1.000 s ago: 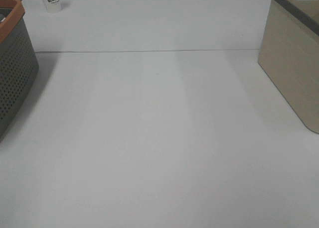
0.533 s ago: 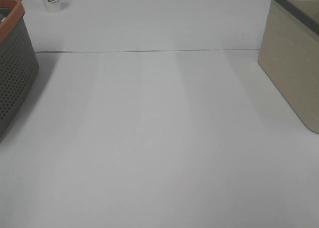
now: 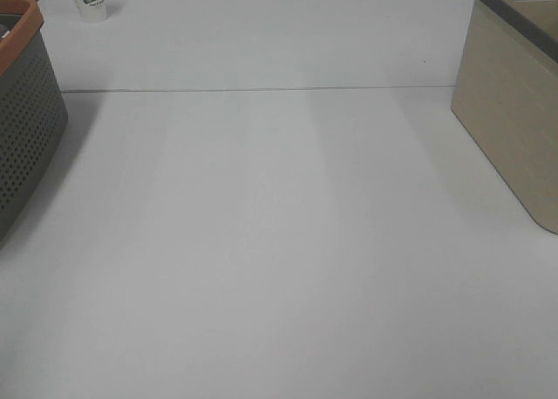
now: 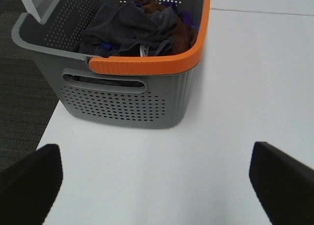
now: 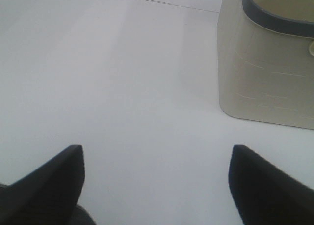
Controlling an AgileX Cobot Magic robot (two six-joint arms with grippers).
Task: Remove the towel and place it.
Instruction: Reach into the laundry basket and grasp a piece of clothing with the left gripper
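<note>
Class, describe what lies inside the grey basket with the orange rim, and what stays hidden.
Inside the basket lies a heap of cloths: the dark grey towel on top, a brown cloth beside it. Whatever lies beneath the heap is covered.

Basket [image 4: 127, 102]: grey, dot-perforated walls, orange rim. In basket: charcoal towel [image 4: 122, 23], rust-brown cloth [image 4: 182, 36], purple-blue bits [image 4: 189, 16]. Table [image 3: 279, 242] under basket: plain white. Bin [image 3: 510, 111] across table from basket: beige, dark grey rim. Cup [image 3: 92, 0] behind basket: white, dark logo. Floor [image 4: 19, 87] beside basket: dark grey carpet.
</note>
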